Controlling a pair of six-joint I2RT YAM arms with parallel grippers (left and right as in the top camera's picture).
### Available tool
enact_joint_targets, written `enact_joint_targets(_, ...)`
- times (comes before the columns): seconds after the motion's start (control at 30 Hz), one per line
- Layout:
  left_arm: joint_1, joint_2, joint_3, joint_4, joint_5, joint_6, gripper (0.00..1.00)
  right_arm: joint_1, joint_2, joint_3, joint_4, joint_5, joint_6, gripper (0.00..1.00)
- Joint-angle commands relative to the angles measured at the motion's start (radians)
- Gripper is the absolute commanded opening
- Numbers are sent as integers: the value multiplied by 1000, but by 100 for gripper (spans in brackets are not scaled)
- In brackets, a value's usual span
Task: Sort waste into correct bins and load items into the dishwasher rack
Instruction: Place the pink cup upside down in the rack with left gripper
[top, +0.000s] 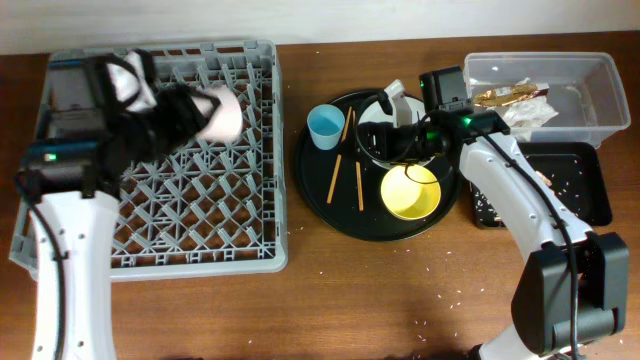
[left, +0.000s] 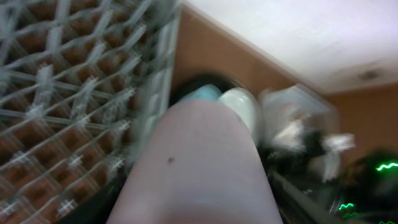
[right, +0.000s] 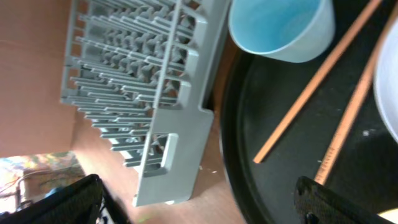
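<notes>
Left arm holds cup over rack; right arm stands open over tray.

The dishwasher rack (top: 150, 230) lies under the left gripper (top: 190, 115), whose jaws are clamped on the pink-white cup (top: 224, 115), held on its side above the pegs. Above the round black tray (top: 330, 215), the right gripper (top: 388, 140) has its jaws spread wide and empty beside the plate (right: 390, 74). The yellow bowl (top: 411, 192), light-blue cup (top: 325, 127) and chopsticks (top: 337, 165) rest nearby. The print on the snack wrapper (top: 510, 97) is too small to read.
</notes>
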Motion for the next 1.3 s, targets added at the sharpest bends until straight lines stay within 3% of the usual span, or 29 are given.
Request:
enact_joint_targets(0.0,-127,10,17,-190,-362,107,43,-1,6,-2,-11,71,-15,99)
enact_joint_targets(0.17,-289,132,12,-379,-507,107,43,-1,6,-2,-11,71,-15,99)
enact_joint_targets(0.5,-347,501,7,-371,-521,107,42,-1,6,-2,-35,71,-15,99)
enact_joint_targets(0.53,-351,520,7,-359,-520,107,45,-1,6,-2,-35,71,-15,99)
enact_joint_targets(0.6,-362,527,7,-336,-520,106,70,-1,6,-2,-34,71,-16,99)
enact_joint_targets(0.73,-363,526,62,-346,-521,108,73,-1,6,-2,10,71,-15,100)
enact_joint_targets(0.87,-363,525,298,-477,-524,127,73,0,6,-2,79,98,-8,100)
enact_joint_targets(0.93,-364,525,406,-533,-542,130,73,13,6,-2,112,173,52,98)
enact_joint_targets(0.97,-355,524,491,-559,-547,129,73,37,6,-2,152,307,148,94)
enact_joint_targets(1.07,-293,524,560,-539,-538,83,76,105,32,-2,257,524,249,89)
enact_joint_targets(1.27,-174,524,560,-485,-522,80,76,162,228,-1,399,578,373,79)
